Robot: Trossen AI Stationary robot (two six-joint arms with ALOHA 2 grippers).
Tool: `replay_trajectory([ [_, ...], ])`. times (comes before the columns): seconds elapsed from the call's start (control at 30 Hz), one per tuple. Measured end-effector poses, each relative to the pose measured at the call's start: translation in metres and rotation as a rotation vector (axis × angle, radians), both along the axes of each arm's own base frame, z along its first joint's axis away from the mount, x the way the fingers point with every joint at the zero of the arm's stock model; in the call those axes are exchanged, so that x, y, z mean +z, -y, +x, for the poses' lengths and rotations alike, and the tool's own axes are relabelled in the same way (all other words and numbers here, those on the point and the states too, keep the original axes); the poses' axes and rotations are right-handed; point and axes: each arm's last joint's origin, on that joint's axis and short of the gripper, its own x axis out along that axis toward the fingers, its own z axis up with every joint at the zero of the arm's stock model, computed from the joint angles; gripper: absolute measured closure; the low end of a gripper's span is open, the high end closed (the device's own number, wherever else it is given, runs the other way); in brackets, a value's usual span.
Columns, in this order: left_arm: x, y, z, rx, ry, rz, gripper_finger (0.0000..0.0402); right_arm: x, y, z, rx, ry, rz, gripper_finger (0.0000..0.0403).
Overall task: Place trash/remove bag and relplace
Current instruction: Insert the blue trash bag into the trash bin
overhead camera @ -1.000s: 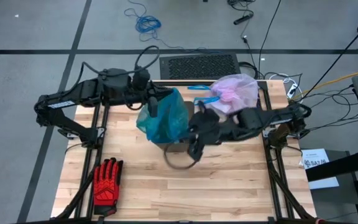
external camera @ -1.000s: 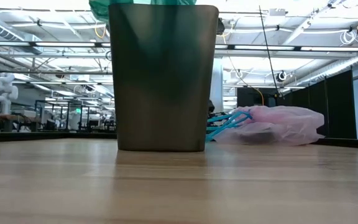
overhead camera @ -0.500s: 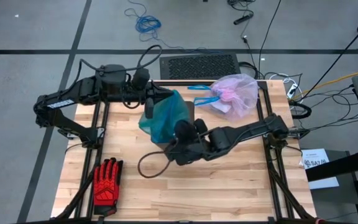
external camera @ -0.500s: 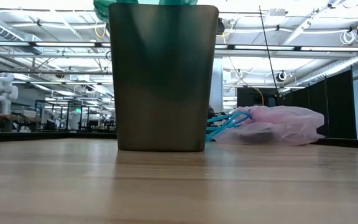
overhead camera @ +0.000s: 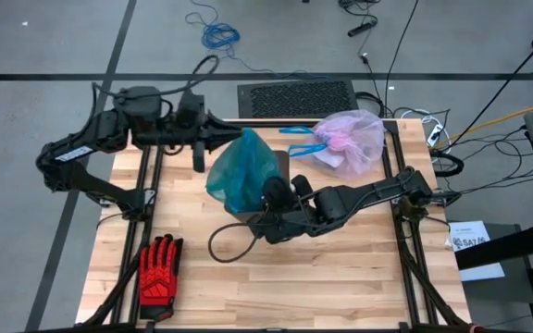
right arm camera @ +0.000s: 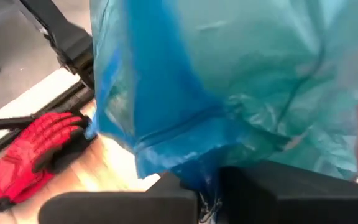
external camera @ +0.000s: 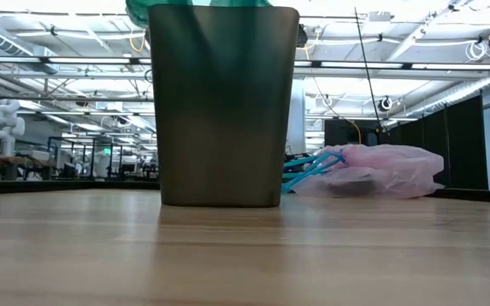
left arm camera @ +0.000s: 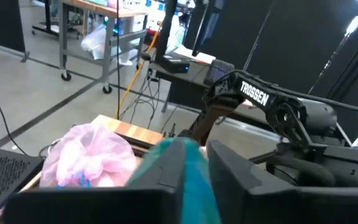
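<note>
Likely the replacing step: fitting the teal bag [overhead camera: 241,172] over the dark bin [external camera: 224,106] at table centre. Left gripper [overhead camera: 231,139] at the bag's twelve o'clock edge, fingers [left arm camera: 166,177] a little apart with teal film between them, seemingly a loose pinch. Right gripper [overhead camera: 268,205] at the bag's five o'clock side, fingers [right arm camera: 278,186] clenched on the teal hem. Removed pink bag [overhead camera: 348,140] resting well apart at two o'clock on the table [overhead camera: 340,277], blue ties beside it. Red glove [overhead camera: 158,268] at eight o'clock. Next move probably calls for spreading the hem outward and drawing it down over the rim without tearing.
</note>
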Motion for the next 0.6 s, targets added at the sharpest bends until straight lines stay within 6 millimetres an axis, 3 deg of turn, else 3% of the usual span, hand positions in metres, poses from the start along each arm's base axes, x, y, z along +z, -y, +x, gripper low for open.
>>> replay_trajectory([
  [0.2,0.003,-0.009,-0.015,0.058,-0.002,0.021,0.0257,0.000,0.004,-0.004,0.005,-0.038,0.009,0.0403],
  [0.33,0.001,-0.015,-0.034,0.159,-0.109,0.045,0.0240,0.005,0.005,-0.010,-0.008,-0.029,0.021,0.0403],
  [0.47,-0.013,-0.015,-0.058,0.237,-0.336,-0.052,0.0270,0.011,0.006,-0.015,-0.008,-0.024,0.024,0.0403],
  [0.6,-0.033,-0.010,-0.073,0.242,-0.518,-0.159,0.0343,0.017,0.009,-0.021,-0.008,-0.023,0.023,0.0403],
])
